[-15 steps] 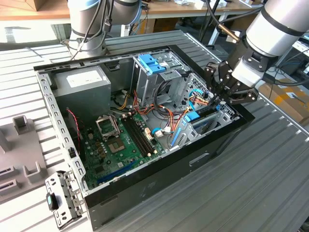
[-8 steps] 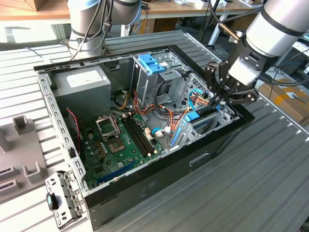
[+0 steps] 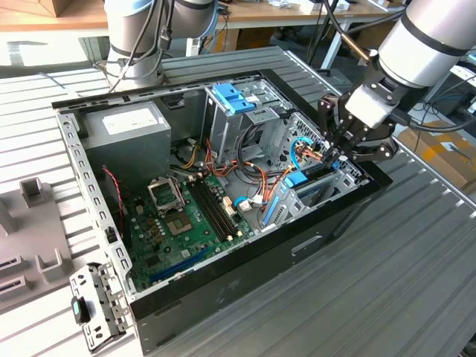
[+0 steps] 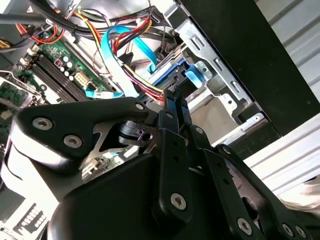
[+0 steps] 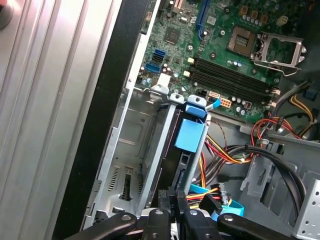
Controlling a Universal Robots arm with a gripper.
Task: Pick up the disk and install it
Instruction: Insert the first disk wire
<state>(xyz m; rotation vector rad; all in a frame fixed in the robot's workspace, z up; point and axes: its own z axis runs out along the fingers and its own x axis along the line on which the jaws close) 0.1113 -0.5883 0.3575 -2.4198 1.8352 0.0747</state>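
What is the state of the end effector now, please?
End effector: closed, fingers together above the disk in its bay; whether it grips the disk cannot be told.

Disk (image 5: 190, 135) mostly hidden in bay (blue tab shows); pincer (image 5: 175, 200) tips cut off.

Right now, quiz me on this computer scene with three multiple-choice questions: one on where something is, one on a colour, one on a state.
1. Where is the disk?
A. flat on the table outside
B. in the metal drive cage
C. on top of the power supply

2. What colour is the motherboard?
A. green
B. red
C. white

3. How is the computer case?
A. shut
B. open, insides exposed
C. upside down

Answers:
1. B, it stands on edge between the cage walls, with the gripper at its end.
2. A, the board is green.
3. B, the board and cables are in plain sight.
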